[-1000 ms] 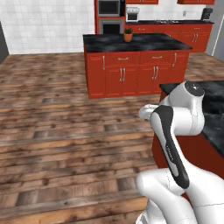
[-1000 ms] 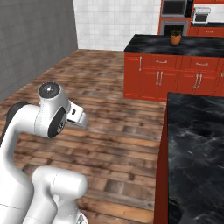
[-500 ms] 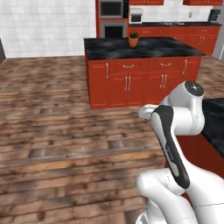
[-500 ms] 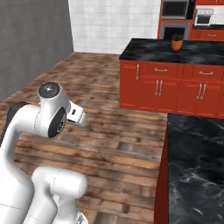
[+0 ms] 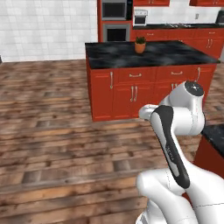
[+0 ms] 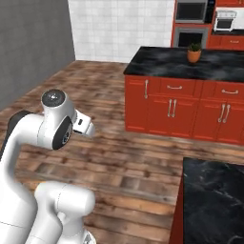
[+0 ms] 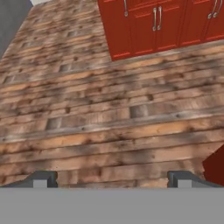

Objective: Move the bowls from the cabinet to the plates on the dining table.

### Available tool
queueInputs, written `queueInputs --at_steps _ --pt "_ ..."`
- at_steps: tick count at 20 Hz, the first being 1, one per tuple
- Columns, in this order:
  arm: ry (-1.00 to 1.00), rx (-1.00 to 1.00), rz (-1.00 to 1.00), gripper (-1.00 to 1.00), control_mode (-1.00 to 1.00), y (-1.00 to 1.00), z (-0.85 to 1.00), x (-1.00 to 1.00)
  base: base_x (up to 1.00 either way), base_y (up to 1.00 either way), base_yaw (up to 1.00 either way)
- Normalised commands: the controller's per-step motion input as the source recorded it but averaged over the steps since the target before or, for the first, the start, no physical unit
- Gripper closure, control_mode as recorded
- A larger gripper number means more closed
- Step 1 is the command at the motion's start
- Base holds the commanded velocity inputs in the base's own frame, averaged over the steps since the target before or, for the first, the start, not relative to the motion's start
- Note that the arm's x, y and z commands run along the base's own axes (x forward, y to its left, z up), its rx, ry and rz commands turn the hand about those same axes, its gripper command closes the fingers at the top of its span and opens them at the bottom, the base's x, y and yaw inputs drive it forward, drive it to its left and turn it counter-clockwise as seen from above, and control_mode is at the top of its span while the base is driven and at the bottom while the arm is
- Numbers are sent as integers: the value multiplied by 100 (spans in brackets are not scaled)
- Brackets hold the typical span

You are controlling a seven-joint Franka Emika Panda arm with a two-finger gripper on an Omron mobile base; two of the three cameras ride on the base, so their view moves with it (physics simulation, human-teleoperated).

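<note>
Currently the claw (image 7: 111, 178) is riding spread wide and carrying nothing; in the hand view its two dark fingertips (image 7: 41, 178) are standing far apart over bare wooden floor (image 7: 87, 109).

Arm is sitting folded close to the base, hand pointing down and forward at the planks.

Bowls: not locatable from these views, nor the plates or the red wall cabinet that should be holding the bowls. Cannot tell how far off they are.

Visible ahead: a red island (image 5: 144, 89) with raised-panel doors under a black veined tabletop (image 6: 190, 64), with a small potted plant (image 5: 140, 44) standing on it. A second black slab corner (image 6: 214, 200) is lying just beside the base in the right base view. Wall ovens (image 5: 114, 17) are showing at the back by the white tiles.

Step in hand, as a judgement: transit toward the cabinet; no bowl moved yet.

Handling, judged from the task alone:
- Bowls are likely stiff, glazed or stone-like, so slippery under the pads and breakable if knocked against the shelf or dropped.
- Probably moderate weight; a deep bowl gripped at one side will be wanting to swing.
- Best hold is looking like the rim: one finger inside, one outside, pinching the wall from above.
- Claw is already wide enough for that.
- Setting down on a plate is calling for a low, gentle release, hard surface on hard surface.
</note>
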Motion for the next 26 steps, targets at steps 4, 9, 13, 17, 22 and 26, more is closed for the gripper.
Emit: queueInputs --at_steps 4,9,13,17,22,26 --pt "0 0 0 -100 100 0 0 0 100 10 -9" --pt "0 0 0 -100 100 0 0 0 95 17 -29" --pt "0 0 0 -100 100 0 0 0 91 23 -31" --pt "0 0 0 -100 100 0 0 0 64 28 -25" --pt "0 0 0 -100 100 0 0 0 36 6 -45" --pt "0 0 0 -100 100 0 0 0 24 0 -54"
